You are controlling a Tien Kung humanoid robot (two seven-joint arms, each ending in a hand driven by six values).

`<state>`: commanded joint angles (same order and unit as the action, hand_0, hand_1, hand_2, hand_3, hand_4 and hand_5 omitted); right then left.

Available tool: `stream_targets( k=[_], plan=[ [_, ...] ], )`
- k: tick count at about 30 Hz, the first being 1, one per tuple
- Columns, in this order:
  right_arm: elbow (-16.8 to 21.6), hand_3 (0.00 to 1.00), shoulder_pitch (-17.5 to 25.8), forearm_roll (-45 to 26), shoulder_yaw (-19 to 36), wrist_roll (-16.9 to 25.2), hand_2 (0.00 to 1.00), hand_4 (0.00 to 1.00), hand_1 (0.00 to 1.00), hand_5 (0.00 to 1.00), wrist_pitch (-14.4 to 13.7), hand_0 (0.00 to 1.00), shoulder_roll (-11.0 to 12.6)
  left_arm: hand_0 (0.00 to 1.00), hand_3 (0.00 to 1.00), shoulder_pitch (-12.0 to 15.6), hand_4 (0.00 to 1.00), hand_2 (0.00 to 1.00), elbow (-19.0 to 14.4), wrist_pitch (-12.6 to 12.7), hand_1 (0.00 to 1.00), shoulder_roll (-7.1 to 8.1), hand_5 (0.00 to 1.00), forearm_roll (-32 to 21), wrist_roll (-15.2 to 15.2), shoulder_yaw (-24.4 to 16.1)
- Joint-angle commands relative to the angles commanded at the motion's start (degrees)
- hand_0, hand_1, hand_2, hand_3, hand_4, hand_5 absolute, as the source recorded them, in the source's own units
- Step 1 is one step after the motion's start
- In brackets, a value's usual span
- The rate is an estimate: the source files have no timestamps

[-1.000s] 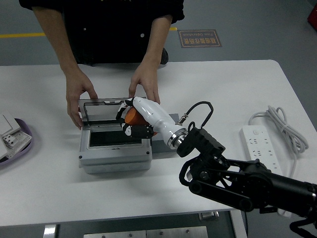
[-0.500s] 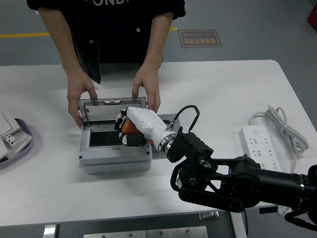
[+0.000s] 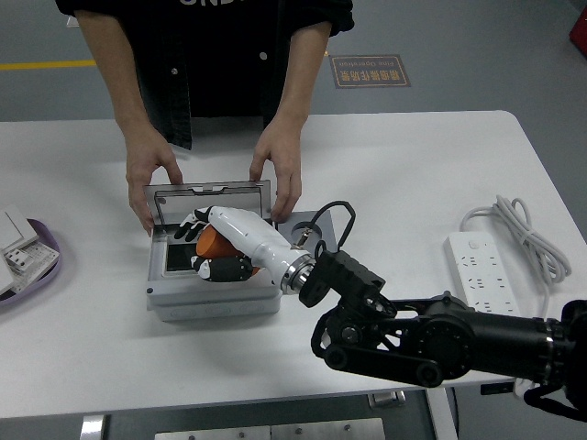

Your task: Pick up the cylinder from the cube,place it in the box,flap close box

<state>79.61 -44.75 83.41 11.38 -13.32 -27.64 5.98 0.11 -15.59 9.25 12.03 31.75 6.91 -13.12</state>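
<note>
Shifted left over the box, the right hand has its fingers opened around the cylinder.

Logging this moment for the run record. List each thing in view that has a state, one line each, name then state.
box: open, steadied from the far side by a person's hands.
lid: raised upright at the box's far edge.
orange cylinder: loose between the opened fingers, over the box's opening.
right hand: fingers opened around the cylinder.
person's hands: resting on the lid's two ends.
power strip: lying flat, cable loose beside it.
</note>
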Motion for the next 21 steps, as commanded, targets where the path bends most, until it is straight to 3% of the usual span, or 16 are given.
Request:
stream_targets(
  k=[1, 2, 19, 20, 21],
  plan=[
    [-0.38, 0.635, 0.01, 0.22, -0.03, 0.09, 0.673, 0.086, 0.648, 0.177, 0.06, 0.765, -0.08, 0.516, 0.595, -0.01, 0.714, 0.558, 0.0, 0.0, 0.56, 0.01, 0.157, 0.02, 0.0, 0.01],
    [-0.66, 0.66, 0.02, 0.43, -0.08, 0.12, 0.694, 0.219, 0.679, 0.178, 0.13, 0.816, -0.14, 0.516, 0.595, -0.02, 0.714, 0.558, -0.01, 0.0, 0.561, 0.02, 0.161, 0.03, 0.0, 0.01],
    [-4.58, 0.669, 0.34, 2.91, 0.08, 1.62, 0.701, 0.288, 0.686, 0.175, 2.2, 0.824, -0.64, 0.516, 0.595, -0.18, 0.714, 0.558, -0.09, 0.03, 0.56, 0.04, 0.163, 0.09, -0.06, 0.21],
    [-4.65, 0.675, 0.36, 3.03, 0.07, 1.7, 0.723, 0.543, 0.696, 0.239, 2.35, 0.825, -0.65, 0.515, 0.594, -0.18, 0.713, 0.554, -0.1, 0.04, 0.561, 0.04, 0.163, 0.05, -0.09, 0.24],
    [-4.7, 0.675, 0.37, 3.2, 0.04, 1.73, 0.723, 0.543, 0.696, 0.239, 2.51, 0.825, -0.67, 0.515, 0.594, -0.19, 0.713, 0.554, -0.1, 0.04, 0.561, 0.04, 0.163, 0.05, -0.1, 0.26]
  ],
)
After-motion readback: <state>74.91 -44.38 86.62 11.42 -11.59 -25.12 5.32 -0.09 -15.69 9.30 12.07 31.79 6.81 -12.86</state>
